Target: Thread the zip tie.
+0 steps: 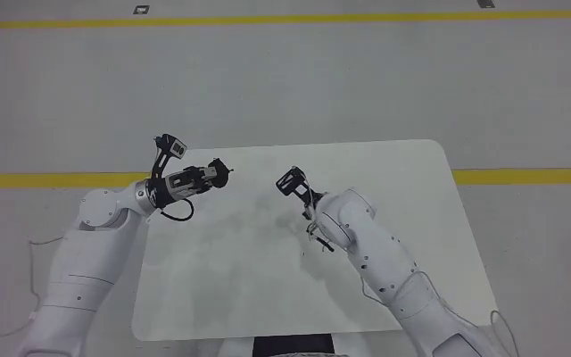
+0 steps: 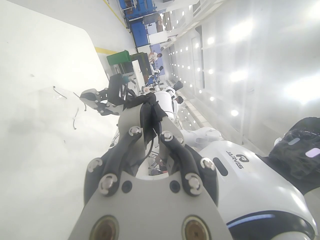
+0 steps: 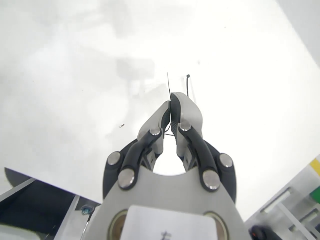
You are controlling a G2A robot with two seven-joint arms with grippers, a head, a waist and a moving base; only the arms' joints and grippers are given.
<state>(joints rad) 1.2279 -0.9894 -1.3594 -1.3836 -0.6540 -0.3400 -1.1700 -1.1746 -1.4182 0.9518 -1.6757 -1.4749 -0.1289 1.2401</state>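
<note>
The white counter [image 1: 393,268] is under me. My right end effector [image 3: 171,100] is pinched tight on the black zip tie [image 3: 168,86], whose thin tip pokes out past it. I think it is light, bendy and slippery, so hold it near the tip. No writing shows on it.

Floor [image 1: 357,80]: pale grey, smooth.
Stripes [image 1: 268,19]: two, yellow, across the floor; one far off, one level with the table's far edge.
Table [image 1: 401,178]: white top, rounded corners.
Racks [image 2: 140,31]: blue, far down the hall.
Bin [image 2: 118,58]: green, past the table's corner.
Lights [image 2: 210,71]: rows of bright round lamps on a white ceiling [image 2: 270,6].
</note>
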